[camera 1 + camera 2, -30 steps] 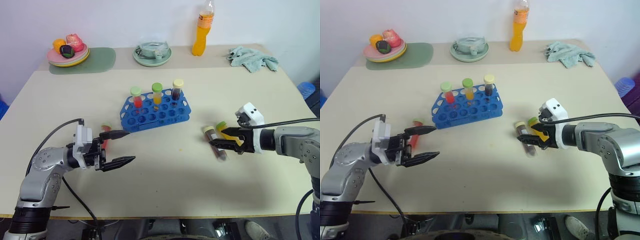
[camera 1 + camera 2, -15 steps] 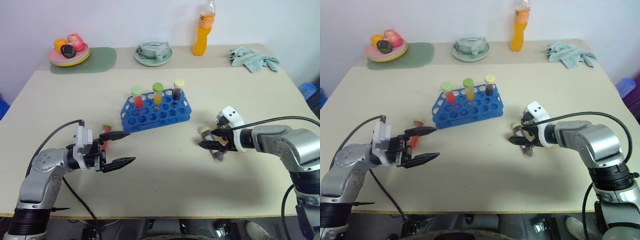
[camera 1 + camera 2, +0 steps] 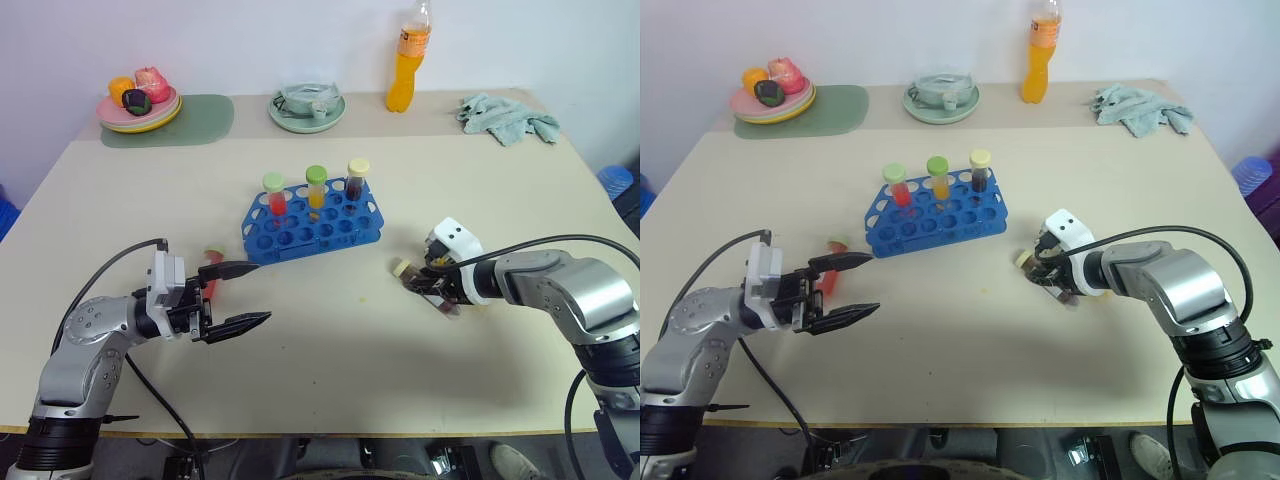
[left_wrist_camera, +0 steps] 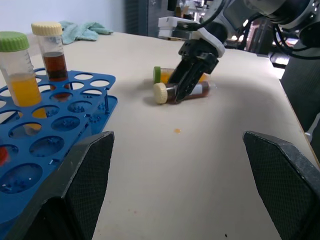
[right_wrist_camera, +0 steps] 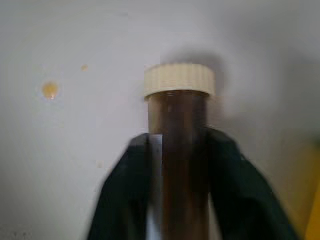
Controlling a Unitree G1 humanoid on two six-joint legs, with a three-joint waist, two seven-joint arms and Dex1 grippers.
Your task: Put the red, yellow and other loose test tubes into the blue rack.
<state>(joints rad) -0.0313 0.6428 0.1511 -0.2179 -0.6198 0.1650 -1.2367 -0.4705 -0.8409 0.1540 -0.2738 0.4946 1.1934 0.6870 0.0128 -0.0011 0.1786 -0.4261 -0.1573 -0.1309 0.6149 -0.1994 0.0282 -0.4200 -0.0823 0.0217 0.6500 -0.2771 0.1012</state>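
Right gripper (image 3: 437,285) pinching one brown tube (image 5: 179,150) flat on the table (image 3: 330,360).
One green-capped yellow tube (image 4: 165,75) lies near it; three tubes stand in the blue rack (image 3: 312,225); one red tube (image 3: 210,270) lies beside the wide-spread left gripper (image 3: 238,296).

A beige table (image 3: 330,330) carries a blue rack (image 3: 310,222), loose tubes (image 4: 181,91), plates and a cloth (image 3: 505,116).

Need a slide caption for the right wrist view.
Right pincer shut on a cream-capped brown test tube lying on the table.
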